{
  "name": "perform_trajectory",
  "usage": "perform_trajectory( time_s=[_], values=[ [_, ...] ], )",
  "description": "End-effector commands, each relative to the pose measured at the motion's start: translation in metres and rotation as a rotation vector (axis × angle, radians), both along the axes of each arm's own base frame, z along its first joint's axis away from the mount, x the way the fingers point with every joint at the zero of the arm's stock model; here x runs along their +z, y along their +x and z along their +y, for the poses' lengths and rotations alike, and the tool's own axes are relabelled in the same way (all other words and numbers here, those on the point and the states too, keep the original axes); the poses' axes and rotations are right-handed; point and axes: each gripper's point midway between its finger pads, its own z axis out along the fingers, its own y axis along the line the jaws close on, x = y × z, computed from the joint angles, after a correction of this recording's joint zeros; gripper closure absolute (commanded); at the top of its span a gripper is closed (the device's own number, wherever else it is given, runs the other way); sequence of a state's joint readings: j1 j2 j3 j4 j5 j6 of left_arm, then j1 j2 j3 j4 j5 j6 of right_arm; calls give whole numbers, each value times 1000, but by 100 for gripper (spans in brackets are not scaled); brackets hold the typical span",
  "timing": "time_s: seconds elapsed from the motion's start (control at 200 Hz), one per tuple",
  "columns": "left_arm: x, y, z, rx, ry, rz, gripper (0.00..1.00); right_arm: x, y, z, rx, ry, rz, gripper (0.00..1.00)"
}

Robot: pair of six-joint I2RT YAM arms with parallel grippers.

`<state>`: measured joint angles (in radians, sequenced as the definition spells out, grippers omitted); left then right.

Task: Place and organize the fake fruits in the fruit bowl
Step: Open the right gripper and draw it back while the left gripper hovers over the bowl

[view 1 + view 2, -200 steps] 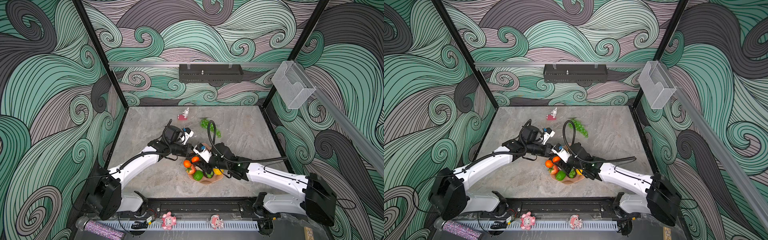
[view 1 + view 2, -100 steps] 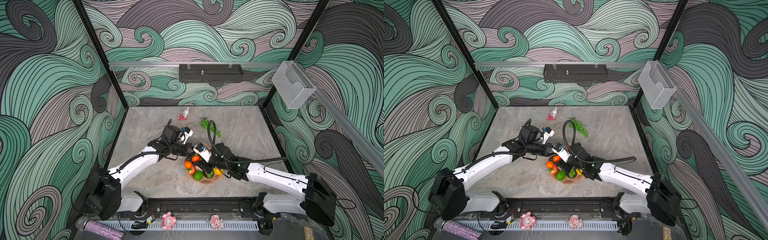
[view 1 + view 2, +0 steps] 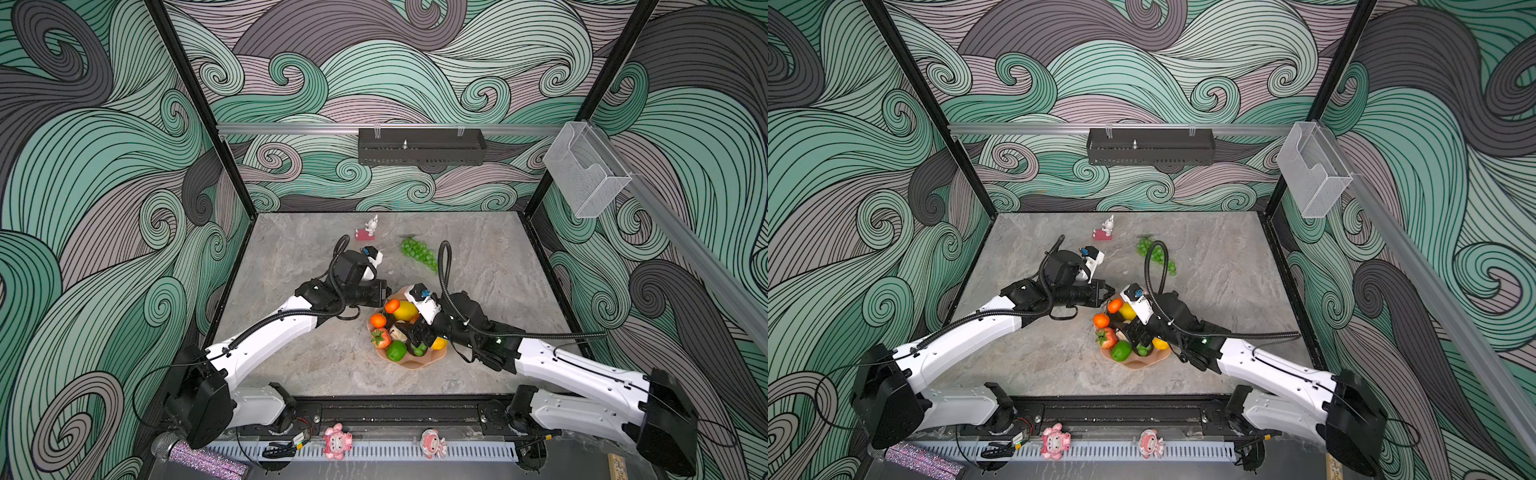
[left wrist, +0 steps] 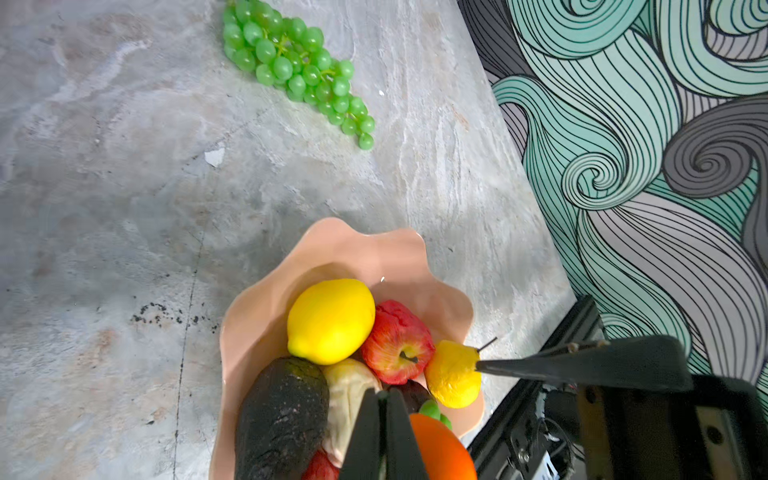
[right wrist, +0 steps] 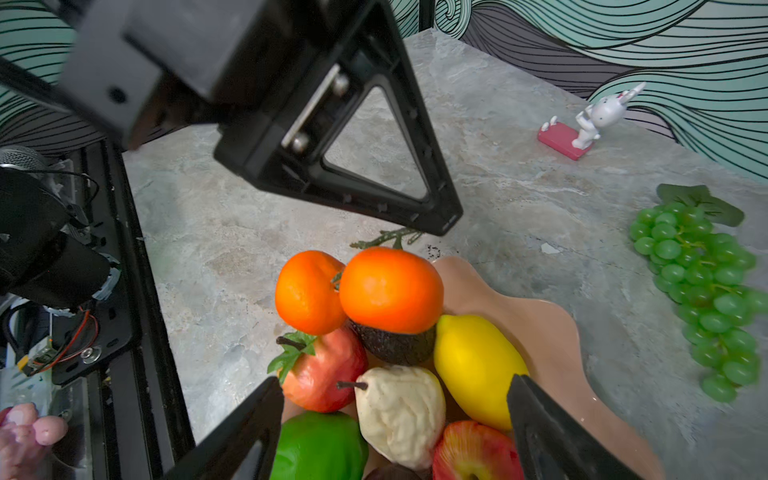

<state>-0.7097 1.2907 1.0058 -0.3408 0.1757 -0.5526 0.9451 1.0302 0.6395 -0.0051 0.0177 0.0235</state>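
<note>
Bowl (image 3: 415,363) nearly full, only grapes (image 3: 417,252) out on counter (image 3: 311,361) at its 12 o'clock; left fingers (image 4: 365,436) pressed together on the oranges' twig, right fingers (image 5: 249,436) spread, empty, over fruit.

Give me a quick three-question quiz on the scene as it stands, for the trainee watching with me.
1. True or false: the green grape bunch lies inside the fruit bowl.
2. The right gripper is: A) shut on the lemon, B) open over the bowl, C) out of view.
3. How many oranges hang at the bowl?

Key: 1 false, it lies on the table, beyond the bowl. 2 B. 3 two, held by their twig in the left gripper.
</note>
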Motion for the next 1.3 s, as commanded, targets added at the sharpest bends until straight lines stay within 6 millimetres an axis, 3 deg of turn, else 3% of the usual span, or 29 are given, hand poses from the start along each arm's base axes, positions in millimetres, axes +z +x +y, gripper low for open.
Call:
perform_trajectory(
  time_s=[0.0, 0.17, 0.26, 0.445, 0.49, 0.776, 1.296],
  values=[
    [17, 6, 0, 91, 57, -74, 100, 5, 9, -30, -153, -11, -21, 11],
    [20, -3, -37, -72, 155, -193, 100, 14, 16, -77, -352, 5, -77, 8],
    [21, -1, -46, -153, 219, -274, 100, 17, 14, -98, -430, 35, -89, 7],
    [32, -1, -65, -381, 297, -509, 100, 12, 6, -121, -500, 87, -74, 7],
    [19, -3, -74, -472, 329, -533, 100, 11, 5, -126, -515, 95, -67, 7],
    [6, 2, -78, -632, 448, -656, 100, 3, -1, -133, -524, 113, -48, 5],
    [-39, -6, -64, -990, 443, -590, 100, 2, -2, -133, -520, 120, -40, 4]
  ],
)
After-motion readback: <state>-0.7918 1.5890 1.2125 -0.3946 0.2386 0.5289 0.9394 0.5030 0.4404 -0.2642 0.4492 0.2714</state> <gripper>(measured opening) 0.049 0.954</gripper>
